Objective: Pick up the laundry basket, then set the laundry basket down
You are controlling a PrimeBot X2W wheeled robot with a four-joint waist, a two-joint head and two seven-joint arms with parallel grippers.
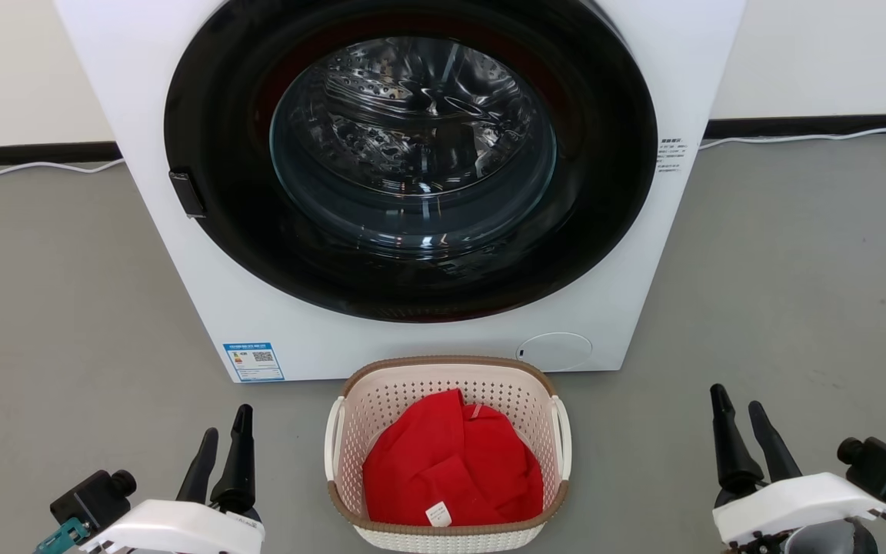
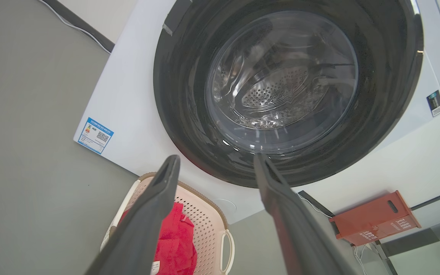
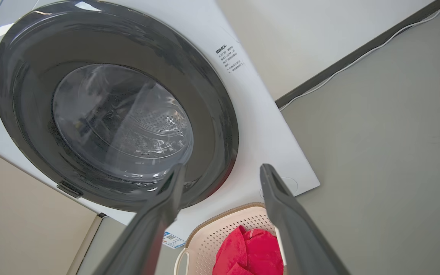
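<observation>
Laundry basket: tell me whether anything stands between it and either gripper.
Nothing visible does. Only grey floor lies between the laundry basket and the left gripper, and likewise the right gripper; both are open.

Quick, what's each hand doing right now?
Left hand: open, holding nothing.
Right hand: open, holding nothing.

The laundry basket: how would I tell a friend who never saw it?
Find the big white washing machine with the round dark door. On the grey floor right in front of it sits the laundry basket. It is the small cream tub full of holes, with a brown rim, white loop handles and a red cloth inside.
</observation>
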